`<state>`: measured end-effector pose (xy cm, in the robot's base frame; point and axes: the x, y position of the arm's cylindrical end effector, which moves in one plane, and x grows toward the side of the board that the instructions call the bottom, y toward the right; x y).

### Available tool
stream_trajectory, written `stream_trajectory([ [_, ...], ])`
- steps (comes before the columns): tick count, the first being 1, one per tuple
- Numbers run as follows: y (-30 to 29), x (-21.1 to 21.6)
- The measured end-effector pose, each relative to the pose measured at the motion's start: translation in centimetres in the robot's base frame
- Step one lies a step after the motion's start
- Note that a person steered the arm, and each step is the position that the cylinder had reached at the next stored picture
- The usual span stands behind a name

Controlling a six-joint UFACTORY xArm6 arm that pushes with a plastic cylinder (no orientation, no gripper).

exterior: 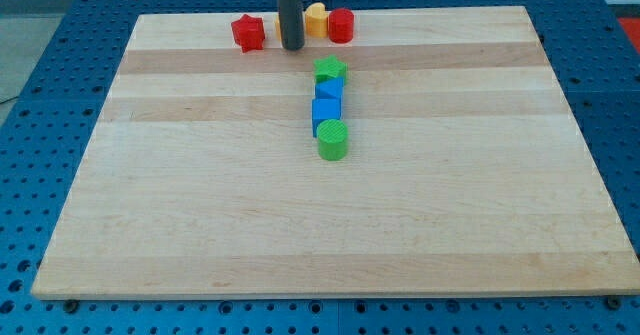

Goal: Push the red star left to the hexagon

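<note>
Red star [248, 32], top edge; red cylinder [342, 25] rightward

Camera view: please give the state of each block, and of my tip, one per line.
red star: on the board near the view's top, just left of my tip.
my tip: down on the board, between red star and yellow block.
yellow block: partly hidden by the rod.
red cylinder: touching yellow block.
green star, blue blocks, green cylinder: one touching column.
</note>
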<state>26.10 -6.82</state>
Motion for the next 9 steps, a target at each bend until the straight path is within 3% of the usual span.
stream_trajectory([
  [1,-1.5,-0.2],
  [3,1.1,2.5],
  [4,-4.4,2.9],
  [6,-6.9,-0.5],
  [7,-6.9,-0.2],
  [8,-4.7,2.5],
  [9,2.4,3.3],
])
